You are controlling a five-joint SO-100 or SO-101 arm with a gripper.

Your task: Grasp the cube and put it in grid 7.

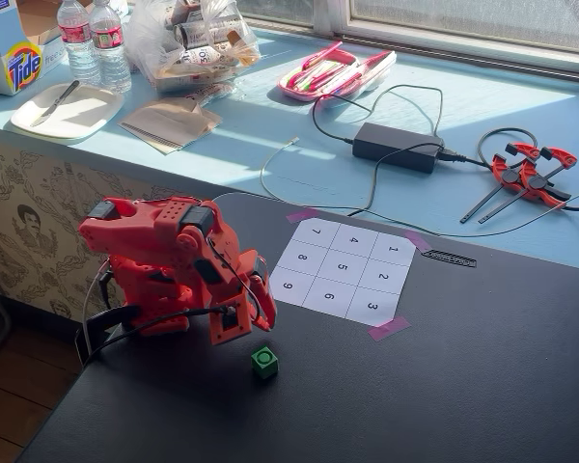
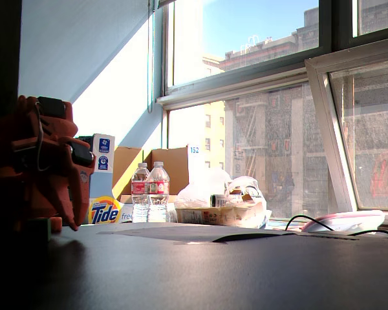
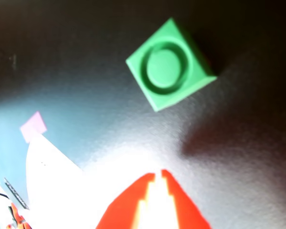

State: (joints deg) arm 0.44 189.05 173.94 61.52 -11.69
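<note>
End effector (image 3: 155, 179) nearly closed, empty, short of the cube (image 3: 170, 65); descending like this likely knocks it away.

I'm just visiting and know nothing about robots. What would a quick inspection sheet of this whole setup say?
Surface: dark table, taped numbered sheet.
Job's things: green cube on the table, off the sheet; grid 7 empty.
Clutter: water bottles, Tide box, plate, clamps on the sill.
Grippers: red gripper shut, apart from the cube.
Cables: power adapter with cords.
Surroundings: sunny window.
</note>
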